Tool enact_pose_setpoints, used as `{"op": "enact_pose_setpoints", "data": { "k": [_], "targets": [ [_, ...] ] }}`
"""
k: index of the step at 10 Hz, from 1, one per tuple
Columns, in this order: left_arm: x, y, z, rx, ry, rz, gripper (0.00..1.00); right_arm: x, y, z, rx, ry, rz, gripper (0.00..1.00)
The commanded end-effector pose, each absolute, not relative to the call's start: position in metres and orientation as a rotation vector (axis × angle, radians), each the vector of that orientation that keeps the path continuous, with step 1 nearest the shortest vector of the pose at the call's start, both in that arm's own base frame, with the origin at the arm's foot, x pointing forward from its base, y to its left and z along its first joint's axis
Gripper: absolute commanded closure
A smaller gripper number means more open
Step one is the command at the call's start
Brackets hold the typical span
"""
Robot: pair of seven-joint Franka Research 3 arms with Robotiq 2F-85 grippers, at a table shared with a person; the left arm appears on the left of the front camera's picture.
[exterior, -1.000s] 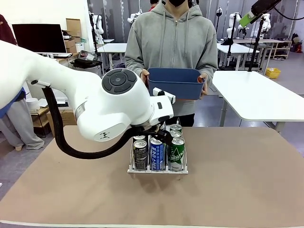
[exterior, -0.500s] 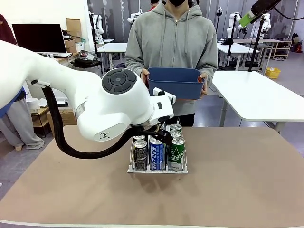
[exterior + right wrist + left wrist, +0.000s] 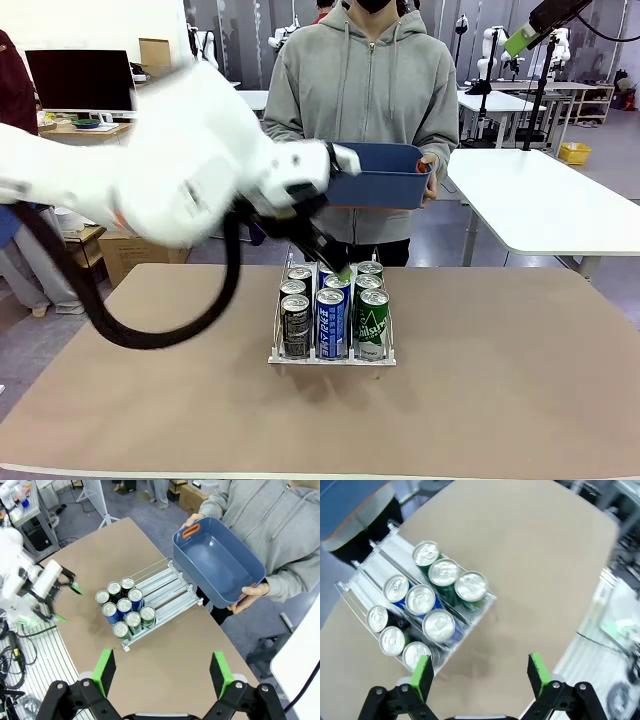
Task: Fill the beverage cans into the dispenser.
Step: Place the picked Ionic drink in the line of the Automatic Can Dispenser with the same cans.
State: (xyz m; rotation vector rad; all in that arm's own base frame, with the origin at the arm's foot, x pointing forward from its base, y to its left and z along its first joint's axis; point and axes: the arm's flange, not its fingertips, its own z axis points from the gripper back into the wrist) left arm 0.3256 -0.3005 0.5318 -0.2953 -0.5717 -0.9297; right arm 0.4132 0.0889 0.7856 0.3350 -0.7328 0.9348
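The left gripper (image 3: 479, 674) has its two green-padded fingers wide apart with nothing between them, above the brown table (image 3: 530, 555). In the front view this gripper (image 3: 335, 268) and its white arm are blurred, so the fingers are hard to make out there. They hang short of the near end of the clear-plastic three-lane dispenser with a white base (image 3: 332, 355) and cover some of the lanes behind. The right gripper (image 3: 161, 674) is also spread open and empty, high above the table.

The dispenser stands in the middle of the table. In it stand nine slim metal beverage cans with silver tops (image 3: 124, 608), three in each lane. They are packed at the near end, toward the robot, and the far part of the lanes is bare. In the front view the left lane has black cans (image 3: 295, 325), the middle lane blue-and-white cans (image 3: 330, 323), and the right lane green cans with white lettering (image 3: 372, 324). The rear cans are mostly hidden behind the front ones.

The wrist views show the can tops from above, but not the print on the sides. At the far side, a person in a grey hoodie holds a dark blue rectangular plastic tub (image 3: 220, 562). The right wrist view looks into it, and no can is seen inside.
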Motion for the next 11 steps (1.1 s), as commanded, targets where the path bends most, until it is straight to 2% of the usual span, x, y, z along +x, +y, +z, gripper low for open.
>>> {"op": "enact_pose_setpoints", "data": {
  "k": [1,5,7,9,10,11],
  "targets": [
    [0.336,-0.238,0.609,-0.221,-0.502,-0.994,0.00,0.411,0.089,0.784,0.335,-0.729,0.942,0.00],
    [0.369,-0.180,0.718,-0.267,-0.501,-1.011,0.00,0.411,0.089,0.784,0.335,-0.729,0.942,0.00],
    [0.386,-0.155,0.758,-0.263,-0.560,-0.942,0.00,0.411,0.089,0.784,0.335,-0.729,0.942,0.00],
    [0.389,-0.138,0.780,-0.227,-0.604,-0.902,0.00,0.411,0.089,0.784,0.335,-0.729,0.942,0.00],
    [0.379,-0.148,0.770,-0.191,-0.606,-0.927,0.00,0.411,0.089,0.784,0.335,-0.729,0.942,0.00],
    [0.390,-0.140,0.777,-0.219,-0.606,-0.908,0.00,0.411,0.089,0.784,0.335,-0.729,0.942,0.00]
  ]
}}
